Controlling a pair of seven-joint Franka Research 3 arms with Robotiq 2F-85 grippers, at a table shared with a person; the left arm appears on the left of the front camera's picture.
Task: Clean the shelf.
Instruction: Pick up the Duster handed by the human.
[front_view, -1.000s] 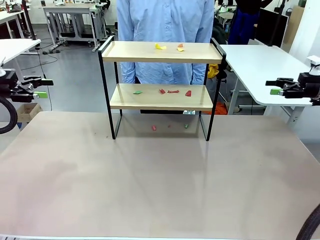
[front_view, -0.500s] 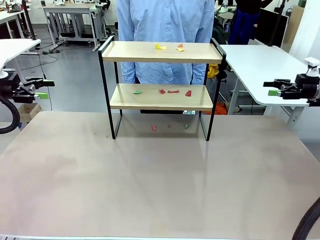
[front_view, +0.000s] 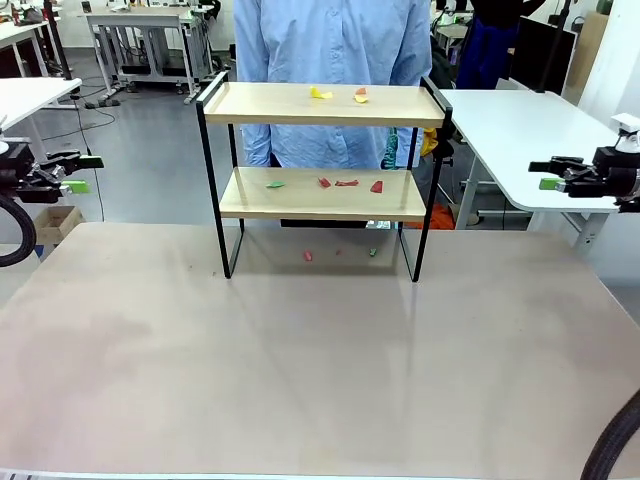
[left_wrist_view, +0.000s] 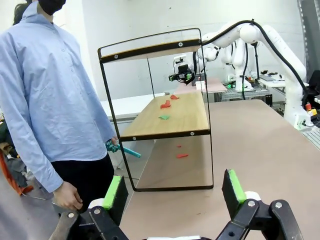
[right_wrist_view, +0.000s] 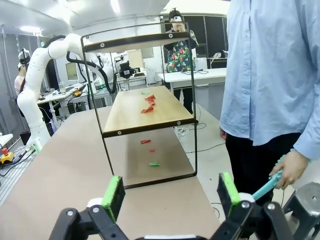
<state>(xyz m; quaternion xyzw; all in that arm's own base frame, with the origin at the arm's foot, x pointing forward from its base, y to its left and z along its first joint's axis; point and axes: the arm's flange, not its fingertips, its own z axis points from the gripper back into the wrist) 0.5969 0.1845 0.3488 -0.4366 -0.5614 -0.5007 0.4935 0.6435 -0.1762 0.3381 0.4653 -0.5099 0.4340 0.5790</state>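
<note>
The shelf (front_view: 320, 107), two light boards in a thin black frame, stands at the table's far side; it also shows from one end as shelf (left_wrist_view: 170, 112) and shelf (right_wrist_view: 145, 112). Yellow and orange scraps (front_view: 321, 93) lie on its top board, red and green scraps (front_view: 346, 183) on the lower board, and a few bits (front_view: 308, 256) on the table under it. My left gripper (front_view: 78, 174) hangs open off the table's left edge. My right gripper (front_view: 547, 175) hangs open off the right edge. Open green-padded fingers (left_wrist_view: 116, 191) and fingers (right_wrist_view: 114, 194) hold nothing.
A person in a light blue shirt (front_view: 330, 40) stands behind the shelf, holding a teal tool (left_wrist_view: 122, 149), tool (right_wrist_view: 267, 186) low in one hand. White tables (front_view: 520, 130) stand to the right and left. The beige table (front_view: 310, 370) spreads wide in front.
Both grippers shifted only slightly at the table's sides. The shelf and the scraps have not moved.
</note>
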